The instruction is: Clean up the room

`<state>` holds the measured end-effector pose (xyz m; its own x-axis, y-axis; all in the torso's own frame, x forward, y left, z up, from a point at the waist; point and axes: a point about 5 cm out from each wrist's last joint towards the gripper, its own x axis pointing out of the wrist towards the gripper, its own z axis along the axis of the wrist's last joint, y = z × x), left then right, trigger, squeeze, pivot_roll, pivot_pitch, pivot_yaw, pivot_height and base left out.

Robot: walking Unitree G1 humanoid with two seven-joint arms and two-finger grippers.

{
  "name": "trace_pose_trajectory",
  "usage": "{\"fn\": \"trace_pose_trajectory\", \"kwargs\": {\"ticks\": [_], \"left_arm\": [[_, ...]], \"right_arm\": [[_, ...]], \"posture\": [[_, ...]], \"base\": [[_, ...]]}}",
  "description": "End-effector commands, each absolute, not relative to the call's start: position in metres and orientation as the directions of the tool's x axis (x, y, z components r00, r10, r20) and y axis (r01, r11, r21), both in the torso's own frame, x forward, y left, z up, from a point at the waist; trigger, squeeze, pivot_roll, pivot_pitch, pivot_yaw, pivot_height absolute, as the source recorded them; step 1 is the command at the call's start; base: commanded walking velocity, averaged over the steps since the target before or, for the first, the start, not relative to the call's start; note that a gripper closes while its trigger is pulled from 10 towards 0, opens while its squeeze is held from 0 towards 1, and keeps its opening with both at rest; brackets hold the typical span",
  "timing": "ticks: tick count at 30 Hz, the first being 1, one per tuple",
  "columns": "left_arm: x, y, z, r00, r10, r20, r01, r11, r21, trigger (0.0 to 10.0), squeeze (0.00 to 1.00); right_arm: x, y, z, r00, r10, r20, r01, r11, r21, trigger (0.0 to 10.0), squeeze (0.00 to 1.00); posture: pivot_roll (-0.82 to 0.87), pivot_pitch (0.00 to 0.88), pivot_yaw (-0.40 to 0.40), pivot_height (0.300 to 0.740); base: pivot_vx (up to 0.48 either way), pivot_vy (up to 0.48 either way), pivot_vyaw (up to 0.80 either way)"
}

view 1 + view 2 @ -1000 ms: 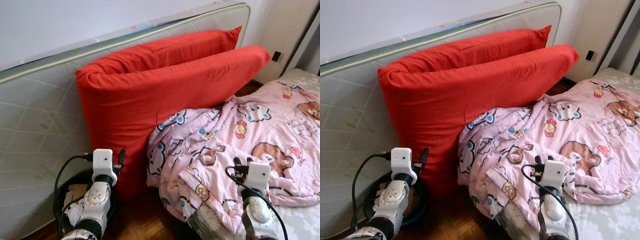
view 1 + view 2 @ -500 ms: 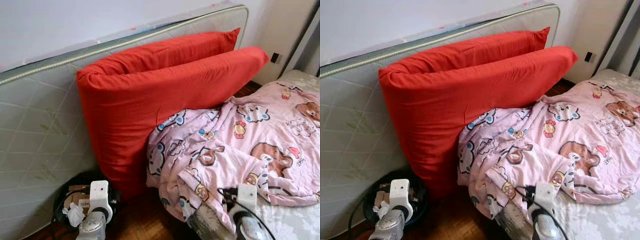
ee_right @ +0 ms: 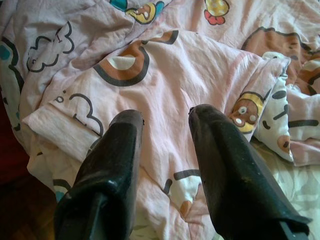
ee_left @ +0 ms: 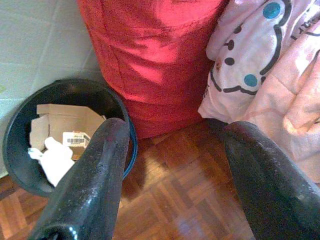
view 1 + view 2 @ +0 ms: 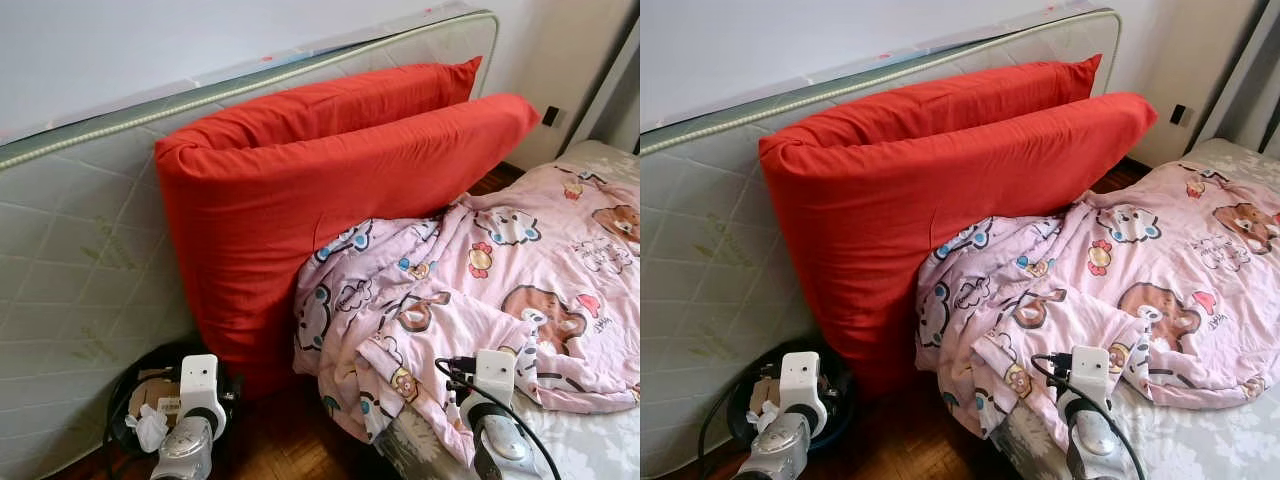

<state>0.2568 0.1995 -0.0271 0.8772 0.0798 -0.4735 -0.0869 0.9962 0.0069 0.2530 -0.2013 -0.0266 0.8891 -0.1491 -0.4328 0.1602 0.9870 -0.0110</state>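
Note:
A crumpled pink cartoon-print blanket (image 5: 470, 290) lies heaped on the bed and hangs over its near corner. One big folded red cushion leans against an upright mattress (image 5: 70, 260). A black bin (image 4: 60, 100) holding cardboard and white paper stands on the floor at the foot of the cushion. My left gripper (image 4: 177, 130) is open above the wooden floor, between the bin and the blanket's hanging edge. My right gripper (image 3: 167, 115) is open just above the blanket's folds, holding nothing.
The parquet floor (image 4: 170, 195) shows between bin, cushion and bed. The bed's patterned mattress (image 5: 590, 440) lies bare at the front right. A wall socket (image 5: 553, 114) and a curtain edge are at the far right. Black cables loop from both wrists.
Both arms have dropped lower in the head views since a second ago, then risen slightly. The cushion, blanket and bin have not moved.

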Motion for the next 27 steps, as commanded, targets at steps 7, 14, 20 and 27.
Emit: {"fn": "trace_pose_trajectory", "kwargs": {"ticks": [7, 14, 20, 27], "left_arm": [[0.257, 0.209, -0.026, 0.875, 0.104, -0.473, -0.109, 0.994, 0.015, 10.0, 0.00], [0.257, 0.210, -0.026, 0.868, 0.106, -0.486, -0.116, 0.993, 0.011, 10.0, 0.00], [0.248, 0.213, -0.032, 0.853, 0.115, -0.508, -0.125, 0.992, 0.014, 10.0, 0.00], [0.257, 0.209, -0.026, 0.875, 0.105, -0.472, -0.120, 0.993, 0.000, 10.0, 0.00]], "right_arm": [[0.252, -0.197, -0.029, 0.885, -0.138, -0.445, 0.146, 0.989, -0.016, 10.0, 0.00], [0.251, -0.197, -0.028, 0.890, -0.142, -0.434, 0.148, 0.989, -0.020, 10.0, 0.00], [0.242, -0.196, -0.036, 0.872, -0.141, -0.469, 0.147, 0.989, -0.023, 10.0, 0.00], [0.256, -0.197, -0.026, 0.885, -0.134, -0.445, 0.143, 0.990, -0.014, 10.0, 0.00]], "posture": [[0.05, 0.000, 0.015, 0.675], [0.05, 0.000, 0.016, 0.675], [0.05, 0.000, 0.012, 0.675], [0.04, 0.000, 0.011, 0.665]], "base": [[0.000, 0.000, 0.00], [0.000, 0.000, 0.00], [0.000, 0.000, 0.00], [0.000, 0.000, 0.00]]}}
